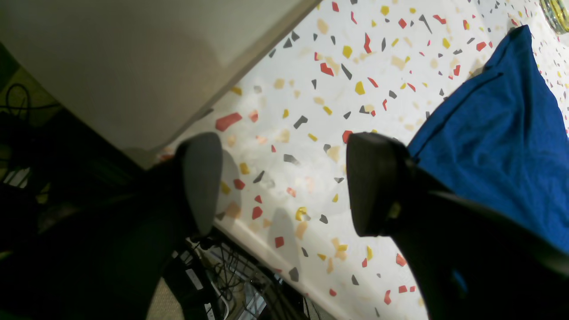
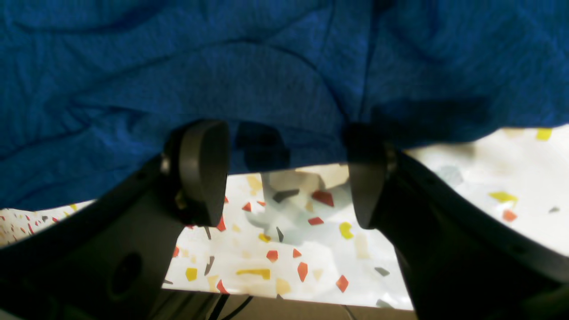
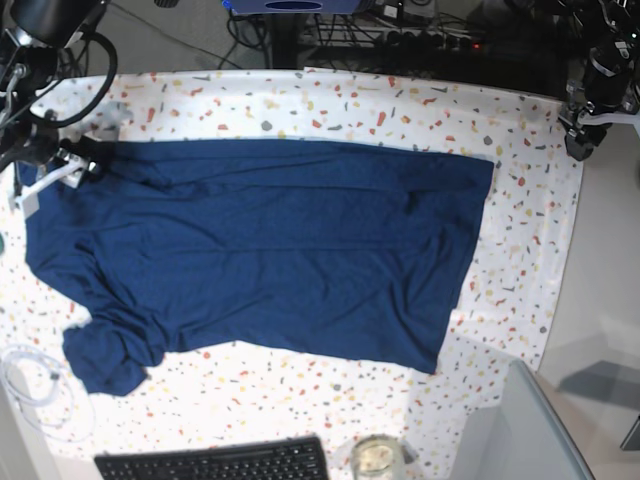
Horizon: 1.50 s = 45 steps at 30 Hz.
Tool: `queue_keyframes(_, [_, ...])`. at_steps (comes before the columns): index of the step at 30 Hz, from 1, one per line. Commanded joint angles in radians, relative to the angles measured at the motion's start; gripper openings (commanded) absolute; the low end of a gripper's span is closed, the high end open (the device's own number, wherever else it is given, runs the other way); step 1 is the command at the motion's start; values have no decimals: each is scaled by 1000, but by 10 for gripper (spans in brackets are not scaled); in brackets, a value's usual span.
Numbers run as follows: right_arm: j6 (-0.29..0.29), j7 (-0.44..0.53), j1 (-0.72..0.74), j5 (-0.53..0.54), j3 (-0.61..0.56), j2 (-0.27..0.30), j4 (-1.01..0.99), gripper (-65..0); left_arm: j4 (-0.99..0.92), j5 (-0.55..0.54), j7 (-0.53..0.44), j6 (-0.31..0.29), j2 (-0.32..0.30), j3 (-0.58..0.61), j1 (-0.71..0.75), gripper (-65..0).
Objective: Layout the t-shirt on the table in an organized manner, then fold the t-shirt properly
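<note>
The navy-blue t-shirt [image 3: 270,250] lies spread across the speckled table [image 3: 520,250], its lower-left sleeve [image 3: 100,360] bunched up. My right gripper [image 3: 72,163] hovers at the shirt's far-left upper corner. In the right wrist view it [image 2: 284,175] is open, and the cloth's edge [image 2: 266,89] runs just beyond the fingertips with nothing pinched. My left gripper [image 3: 582,140] sits at the table's far-right edge, away from the shirt. The left wrist view shows it [image 1: 286,184] open over bare table [image 1: 311,89], with the shirt's corner [image 1: 498,133] off to its right.
A black keyboard [image 3: 215,462] and a glass jar [image 3: 375,458] stand at the table's front edge. A white cable [image 3: 30,385] coils at the front left. A plain grey surface [image 3: 600,300] borders the table on the right, and cables [image 1: 240,284] hang below the table edge.
</note>
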Motion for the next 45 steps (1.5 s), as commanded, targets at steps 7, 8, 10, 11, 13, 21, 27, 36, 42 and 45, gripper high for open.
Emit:
queue_keyframes(7, [0,12,8,17,2,13,15,-263,14,-14,-20,-12,-13,0,2,-232])
queue_keyframes(8, [0,12,8,17,2,13,15,-263,14,-14,-20,-12,-13,0,2,-232])
queue_keyframes(10, [0,13,8,17,2,13,15,-263,14,-14,-20,-12,-13,0,2,-232])
queue_keyframes(11, [0,13,8,17,2,13,15,-263,14,-14,-20,-12,-13,0,2,-232])
queue_keyframes(13, [0,15,8,17,2,13,13,-276,14,-14,-20,-12,-13,0,2,-232])
queue_keyframes(21, [0,39,9,17,2,13,13,-584,14,-14,-20,-12,-13,-2,2,-232])
queue_keyframes(27, [0,45,9,17,2,13,13,-645,14,-12,-20,-12,-17,1,33,-234])
queue_keyframes(36, [0,39,68,17,2,12,13,-645,14,-12,-24,-14,-19,176,128,-579])
queue_keyframes(42, [0,38,109,17,2,13,13,-645,17,-11,-24,-14,-19,242,143,-650])
queue_keyframes(45, [0,38,127,17,2,28,13,-645,17,-11,-23,-12,-21,245,143,-650])
